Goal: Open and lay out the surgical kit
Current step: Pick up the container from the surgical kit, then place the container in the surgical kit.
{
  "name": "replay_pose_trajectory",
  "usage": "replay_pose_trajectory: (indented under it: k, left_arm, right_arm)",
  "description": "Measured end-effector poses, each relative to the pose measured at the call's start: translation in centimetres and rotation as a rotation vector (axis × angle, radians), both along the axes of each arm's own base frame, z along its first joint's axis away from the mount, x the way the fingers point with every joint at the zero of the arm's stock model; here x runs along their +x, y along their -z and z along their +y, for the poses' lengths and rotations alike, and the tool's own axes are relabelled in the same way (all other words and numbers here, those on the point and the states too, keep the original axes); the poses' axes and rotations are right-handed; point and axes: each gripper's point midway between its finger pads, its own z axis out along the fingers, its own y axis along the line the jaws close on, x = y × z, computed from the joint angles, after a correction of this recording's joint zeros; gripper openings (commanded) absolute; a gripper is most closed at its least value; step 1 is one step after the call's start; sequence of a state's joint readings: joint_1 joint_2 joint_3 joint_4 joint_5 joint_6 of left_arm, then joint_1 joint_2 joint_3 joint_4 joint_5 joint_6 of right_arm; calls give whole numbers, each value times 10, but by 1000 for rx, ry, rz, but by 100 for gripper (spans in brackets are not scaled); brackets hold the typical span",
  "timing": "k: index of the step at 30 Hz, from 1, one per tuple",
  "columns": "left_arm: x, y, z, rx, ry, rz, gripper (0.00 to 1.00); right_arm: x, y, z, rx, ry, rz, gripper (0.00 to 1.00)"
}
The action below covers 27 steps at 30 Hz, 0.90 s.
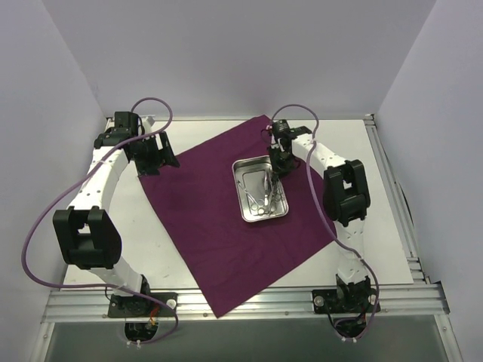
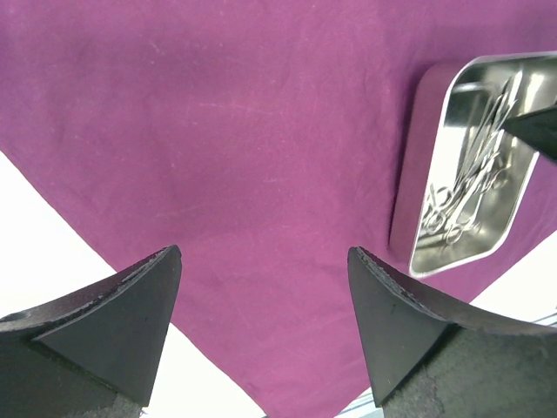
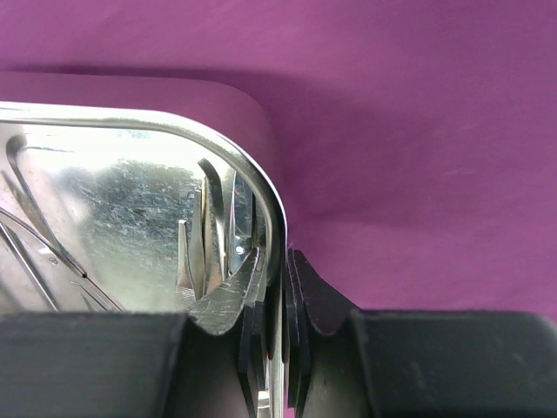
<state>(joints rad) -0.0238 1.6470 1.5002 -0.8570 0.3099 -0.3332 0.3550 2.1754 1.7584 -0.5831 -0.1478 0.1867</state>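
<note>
With the left tool [image 2: 263, 257] spread, the right tool [image 3: 277, 261] pinched the shiny rectangular steel tray [image 3: 130, 122] by its rim; slipping might scatter the small ring-handled metal instruments [image 1: 266, 193].

a flat white bench [image 1: 381, 253] is lying under soft, even light. plain pale grey walls [image 1: 226, 53] are enclosing it at the back and both sides. a silver aluminium rail frame [image 1: 249, 304] is running along its near edge, and a matching rail [image 1: 389, 181] is bordering its right side.
</note>
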Motion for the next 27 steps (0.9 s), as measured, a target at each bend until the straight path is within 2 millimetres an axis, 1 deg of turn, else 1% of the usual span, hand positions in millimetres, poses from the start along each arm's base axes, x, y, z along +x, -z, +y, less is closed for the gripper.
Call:
replay_pose_trajectory:
  k: [8,11,13,14,18,23,27]
  left_arm:
    - [-3,1,0,-3,-4,15,86]
    - [-4,2,0,-3,-5,21,86]
    - [-5,2,0,-3,-5,25,86]
    - [-6,2,0,-3,-5,27,86]
    - [-8,3,0,-3,-4,36,86]
    - [-10,5,0,-3,-4,47,85]
    - [-13,8,0,-4,-6,59,85]
  right_arm:
    - [-34,-8,45,-17,-186,25,0]
    - [-47,-17,65,-12,-251,12,0]
    - [-56,-26,79,3,-289,1,2]
    - [-61,-30,86,13,-306,-4,0]
    - [-82,-41,113,40,-368,-16,0]
    - [-110,-38,135,49,-434,11,0]
    - [-132,-31,145,58,-481,51,0]
